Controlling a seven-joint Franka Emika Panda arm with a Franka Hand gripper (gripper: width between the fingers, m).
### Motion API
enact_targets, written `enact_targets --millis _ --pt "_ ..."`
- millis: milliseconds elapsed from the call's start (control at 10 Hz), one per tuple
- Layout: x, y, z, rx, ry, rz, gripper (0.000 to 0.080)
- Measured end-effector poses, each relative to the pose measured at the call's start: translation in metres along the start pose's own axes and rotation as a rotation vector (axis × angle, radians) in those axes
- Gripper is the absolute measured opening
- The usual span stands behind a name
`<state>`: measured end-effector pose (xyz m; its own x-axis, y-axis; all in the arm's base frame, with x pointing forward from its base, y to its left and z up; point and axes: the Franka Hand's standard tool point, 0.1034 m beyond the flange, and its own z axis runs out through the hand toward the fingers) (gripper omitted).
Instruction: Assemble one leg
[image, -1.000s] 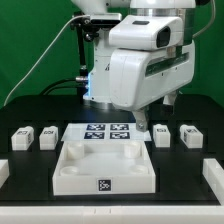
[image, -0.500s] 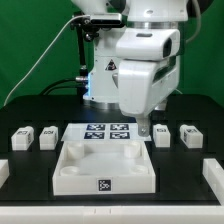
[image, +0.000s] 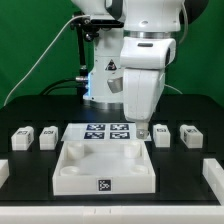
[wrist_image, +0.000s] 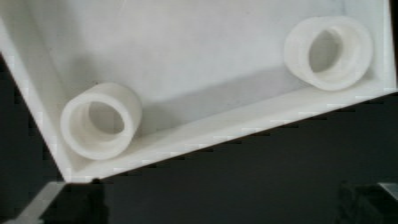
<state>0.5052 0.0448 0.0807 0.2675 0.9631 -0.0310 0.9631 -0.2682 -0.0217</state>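
Two small white legs with tags lie at the exterior view's left, and two more lie at its right. The large white tray with round corner sockets lies at the front centre. My gripper hangs low behind the tray's far right corner, just beside the nearer right leg and apart from it. In the wrist view the gripper is open and empty. Its dark fingers stand far apart over the black table, and the tray's corner with two sockets shows beyond them.
The marker board lies flat behind the tray. White parts sit at the table's front left edge and front right edge. The arm's base and cables stand at the back.
The wrist has turned and the hand has swung about its upright axis, still pointing down, shifting a little toward the exterior view's left. No part has moved.
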Motion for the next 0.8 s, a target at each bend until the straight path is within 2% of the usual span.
enact_targets --millis 100,200,300,400,500,600,800 --pt "0.0 -0.001 0.001 -0.01 0.002 -0.045 0.065" --pt "-0.003 -0.014 0.008 -0.029 0.005 -0.145 0.065" --pt "-0.01 -0.034 0.014 -0.024 -0.004 -0.227 0.065" --pt "-0.021 -0.045 0.015 -0.019 -0.012 -0.303 0.065" --pt "-0.031 -0.053 0.017 -0.028 -0.013 -0.341 0.065" --pt "-0.037 -0.057 0.019 -0.02 -0.014 -0.333 0.065" --pt "-0.036 -0.056 0.02 -0.019 -0.014 -0.328 0.065"
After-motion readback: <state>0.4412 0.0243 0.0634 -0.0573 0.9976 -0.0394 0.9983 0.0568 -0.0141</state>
